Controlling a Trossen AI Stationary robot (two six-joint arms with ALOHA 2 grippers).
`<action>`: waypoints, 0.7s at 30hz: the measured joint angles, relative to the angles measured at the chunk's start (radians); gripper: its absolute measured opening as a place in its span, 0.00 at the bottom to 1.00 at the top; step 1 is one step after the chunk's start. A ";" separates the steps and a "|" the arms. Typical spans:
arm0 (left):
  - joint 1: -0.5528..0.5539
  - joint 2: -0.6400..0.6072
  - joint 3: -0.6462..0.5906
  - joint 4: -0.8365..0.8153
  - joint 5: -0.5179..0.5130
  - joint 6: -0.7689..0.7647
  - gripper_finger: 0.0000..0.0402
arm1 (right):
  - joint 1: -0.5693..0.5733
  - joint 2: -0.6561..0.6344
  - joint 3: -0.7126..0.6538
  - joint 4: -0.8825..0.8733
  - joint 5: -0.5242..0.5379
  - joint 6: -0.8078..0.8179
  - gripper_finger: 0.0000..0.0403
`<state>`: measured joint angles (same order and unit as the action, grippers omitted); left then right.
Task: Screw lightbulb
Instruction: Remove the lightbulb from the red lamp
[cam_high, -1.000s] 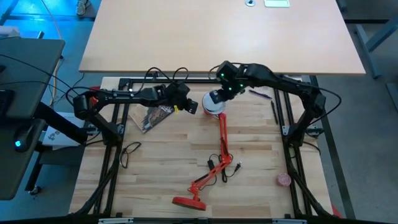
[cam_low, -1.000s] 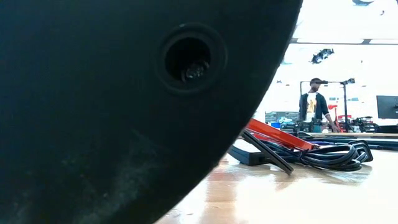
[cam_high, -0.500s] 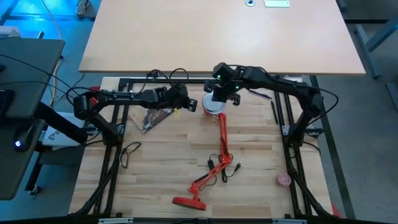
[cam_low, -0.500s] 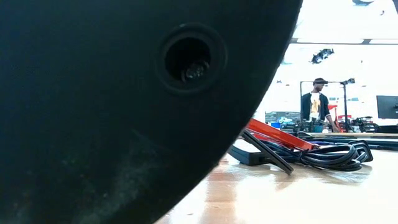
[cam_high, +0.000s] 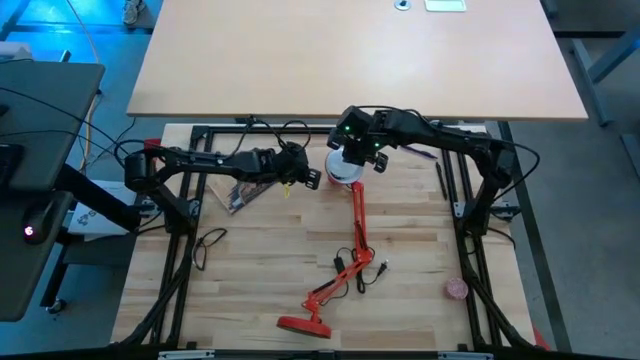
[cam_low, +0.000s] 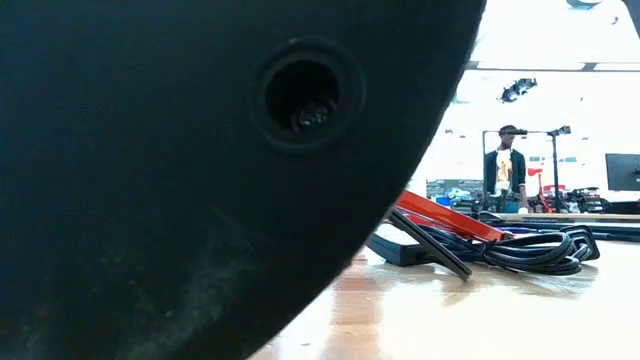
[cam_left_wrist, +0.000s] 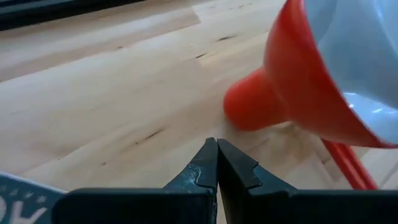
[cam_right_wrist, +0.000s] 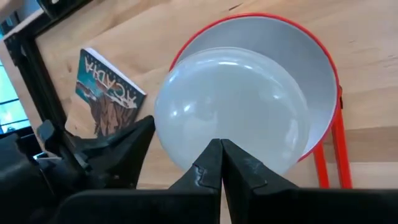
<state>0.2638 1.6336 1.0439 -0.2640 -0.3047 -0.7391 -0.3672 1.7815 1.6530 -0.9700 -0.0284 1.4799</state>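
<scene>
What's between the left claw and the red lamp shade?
Only bare light wooden tabletop lies between the shut left claw and the red cone-shaped lamp shade, per the left wrist view; they are apart.

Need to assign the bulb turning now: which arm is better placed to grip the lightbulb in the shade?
Probably the right. Its pincer, shut, sits right over the lightbulb inside the red lamp shade. The left pincer, also shut, points at the shade's outside, beside it.

A large light-wood tabletop (cam_high: 350, 55) is occupying the far side. Grey floor (cam_high: 600, 150) is surrounding the workbench. Beyond, a person (cam_low: 503, 168) is standing in a brightly lit room.
</scene>
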 joint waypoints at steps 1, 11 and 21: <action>-0.004 0.005 0.000 0.012 0.002 -0.008 0.00 | 0.000 0.003 0.000 -0.001 0.000 -0.003 0.00; -0.073 0.022 0.000 0.017 0.096 -0.019 0.00 | 0.000 0.026 0.004 0.010 -0.004 -0.449 0.00; -0.152 0.022 0.000 0.029 0.226 0.026 0.00 | 0.006 0.029 0.002 -0.006 0.082 -1.413 0.00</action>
<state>0.1116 1.6558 1.0435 -0.2347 -0.0786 -0.7128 -0.3615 1.8103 1.6555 -0.9764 0.0535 0.0668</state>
